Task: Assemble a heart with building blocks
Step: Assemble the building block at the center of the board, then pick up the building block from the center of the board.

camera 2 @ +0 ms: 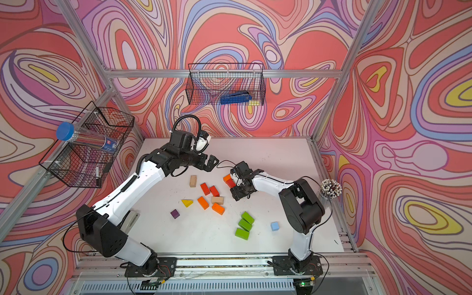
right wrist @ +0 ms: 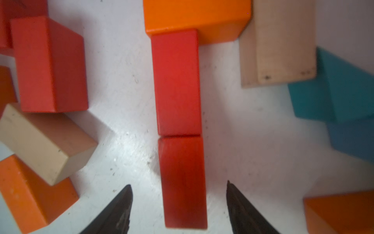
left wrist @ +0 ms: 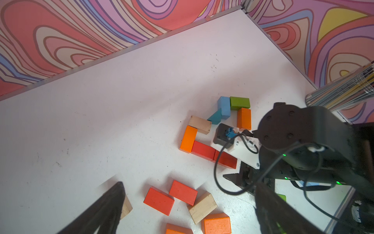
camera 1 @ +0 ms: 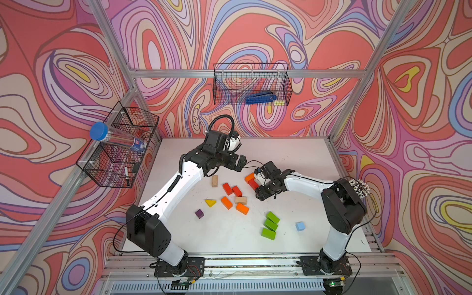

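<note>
A partial ring of building blocks lies mid-table: orange brick [left wrist: 188,138], wood brick [left wrist: 200,124], teal wedge [left wrist: 215,118], light blue brick [left wrist: 224,106], green brick [left wrist: 239,103], another orange brick [left wrist: 243,118] and two red bricks end to end [left wrist: 203,150]. My right gripper [right wrist: 179,184] [camera 1: 255,187] is open and straddles the nearer red brick [right wrist: 182,178], with a gap on each side. My left gripper [left wrist: 191,183] [camera 1: 241,163] hangs open behind the loose blocks, holding nothing. Loose red [camera 1: 227,188], orange [camera 1: 226,202] and wood [camera 1: 240,199] bricks lie left of the ring.
A yellow wedge [camera 1: 210,202], purple cube [camera 1: 199,213], three green bricks [camera 1: 270,224] and a light blue cube [camera 1: 300,226] lie toward the front. A pencil cup [camera 1: 358,189] stands at the right edge. Wire baskets hang on the left [camera 1: 120,145] and back walls [camera 1: 251,84].
</note>
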Tool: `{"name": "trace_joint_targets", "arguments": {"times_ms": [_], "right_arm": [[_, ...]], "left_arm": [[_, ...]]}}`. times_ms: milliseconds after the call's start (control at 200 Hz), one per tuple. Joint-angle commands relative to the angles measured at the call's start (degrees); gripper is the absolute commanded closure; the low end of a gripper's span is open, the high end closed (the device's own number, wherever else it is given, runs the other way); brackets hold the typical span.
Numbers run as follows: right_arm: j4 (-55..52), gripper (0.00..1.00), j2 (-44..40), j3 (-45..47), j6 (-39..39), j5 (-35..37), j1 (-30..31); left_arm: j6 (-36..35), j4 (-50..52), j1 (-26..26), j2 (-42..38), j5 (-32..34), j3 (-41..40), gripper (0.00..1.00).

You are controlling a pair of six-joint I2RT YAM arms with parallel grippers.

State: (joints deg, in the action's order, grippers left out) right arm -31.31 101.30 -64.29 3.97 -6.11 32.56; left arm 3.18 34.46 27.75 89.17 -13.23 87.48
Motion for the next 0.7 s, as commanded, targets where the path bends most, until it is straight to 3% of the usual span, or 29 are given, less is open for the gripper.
{"name": "trace_joint_targets", "arguments": {"times_ms": [0, 290, 696], "right_arm": [[0.87, 0.26, -7.85, 5.11, 8.82, 1.99, -0.21], [-1.58, 0.29, -19.61, 14.54, 15.58, 2.48, 1.51], [0.82, 0.38, -17.07, 18.05, 20.27, 3.56, 7.88]], "left_arm": [[-0.13, 1.2, -0.1, -1.19, -1.33, -0.12, 0.0], [0.63, 0.96, -0.09, -0.72, -3.34, -0.16, 0.0], [0.62, 0.7, -0.12, -0.71, -3.3, -0.38, 0.0]]}}
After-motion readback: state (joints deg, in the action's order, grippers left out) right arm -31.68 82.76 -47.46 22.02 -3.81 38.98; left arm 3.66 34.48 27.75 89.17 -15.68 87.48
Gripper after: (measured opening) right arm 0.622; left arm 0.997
